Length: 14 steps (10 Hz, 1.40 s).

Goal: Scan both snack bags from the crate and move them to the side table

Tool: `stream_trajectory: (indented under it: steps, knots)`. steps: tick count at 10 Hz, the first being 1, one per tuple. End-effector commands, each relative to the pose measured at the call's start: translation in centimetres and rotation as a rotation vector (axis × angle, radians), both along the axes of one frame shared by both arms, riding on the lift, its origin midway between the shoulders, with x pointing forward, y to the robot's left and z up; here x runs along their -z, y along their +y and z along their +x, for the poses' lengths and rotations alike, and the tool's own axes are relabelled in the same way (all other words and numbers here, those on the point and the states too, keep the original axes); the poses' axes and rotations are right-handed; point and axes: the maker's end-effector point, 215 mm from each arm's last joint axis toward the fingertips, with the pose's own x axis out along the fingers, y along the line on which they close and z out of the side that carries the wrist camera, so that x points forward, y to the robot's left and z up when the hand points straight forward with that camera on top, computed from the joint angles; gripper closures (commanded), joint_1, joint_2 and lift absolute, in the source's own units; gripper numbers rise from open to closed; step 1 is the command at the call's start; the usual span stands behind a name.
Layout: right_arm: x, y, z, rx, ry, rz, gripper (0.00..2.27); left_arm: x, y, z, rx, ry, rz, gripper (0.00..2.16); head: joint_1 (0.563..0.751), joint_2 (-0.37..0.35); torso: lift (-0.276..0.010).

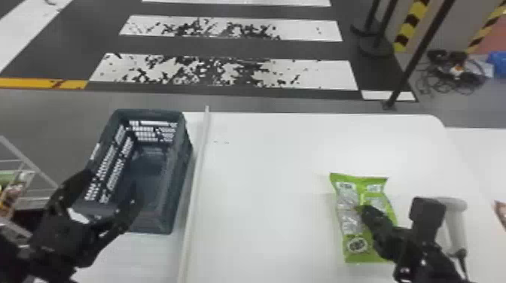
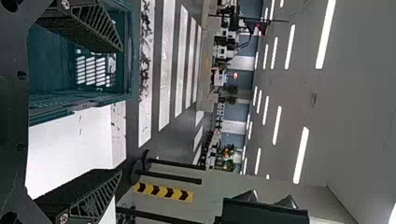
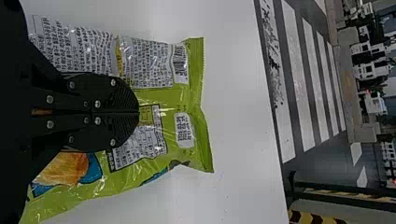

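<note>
We see the green bag (image 1: 350, 235) flat on the bench (image 1: 263, 169) at four o'clock, our right gripper (image 1: 363, 212) over it, fingers together, the scanner (image 1: 456, 222) at its three o'clock; towards nine, our left gripper (image 1: 112, 182) has its fingers apart at the crate (image 1: 183, 165)
</note>
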Motion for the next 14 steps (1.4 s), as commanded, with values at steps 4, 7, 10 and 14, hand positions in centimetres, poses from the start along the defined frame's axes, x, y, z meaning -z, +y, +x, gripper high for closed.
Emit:
stream_trajectory:
  steps: [4,7,10,14]
  knots:
    - [-4.0,-0.2,-0.3,0.016,-0.013,0.021,2.25,0.0,-0.4,-0.1,0.007,-0.001,-0.006,0.08,0.695,-0.029,-0.029]
    - [-7.1,-2.6,0.4,0.052,-0.066,0.006,0.85,-0.1,-0.5,0.0,0.007,-0.003,-0.008,0.08,0.695,-0.03,-0.029]
    - [-9.0,-9.8,0.5,0.136,-0.102,-0.081,0.02,-0.1,-0.2,0.2,0.006,-0.003,-0.008,0.08,0.695,-0.094,-0.029]
    - [-7.8,-17.6,-1.9,0.185,-0.051,-0.139,0.05,0.3,0.0,0.4,0.002,0.001,-0.01,0.08,0.695,-0.23,-0.029]
